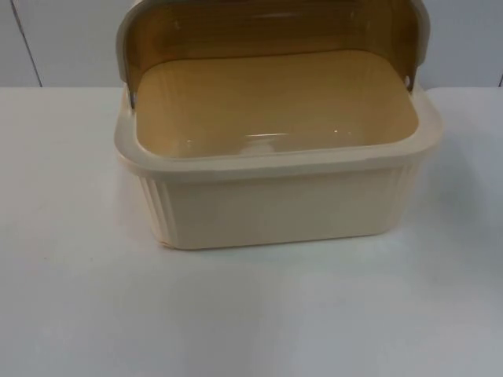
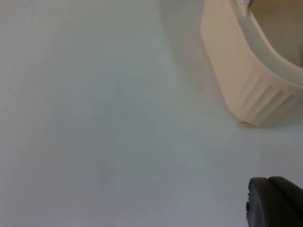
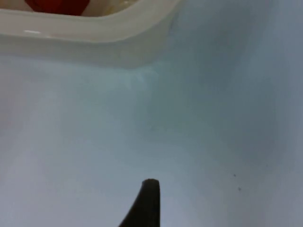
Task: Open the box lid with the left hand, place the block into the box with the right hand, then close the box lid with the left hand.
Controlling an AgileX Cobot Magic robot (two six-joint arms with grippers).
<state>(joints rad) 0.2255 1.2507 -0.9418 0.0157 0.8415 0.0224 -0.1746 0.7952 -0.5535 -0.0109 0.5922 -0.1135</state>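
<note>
White table, box [image 1: 275, 196] at its back edge, lid [image 1: 267, 27] up, block [image 3: 57, 5] inside — closing's next; I can't tell either gripper's fingers.

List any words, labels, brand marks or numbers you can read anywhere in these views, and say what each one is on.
None: no readable text, number or sign in any view.
The box has plain ribbed cream walls; its raised brownish lid is unmarked.
A small yellowish speck at the box's bottom corner is too small to tell whether it is a label.
The red thing inside the box bears no visible marking.
The table is bare white.
</note>
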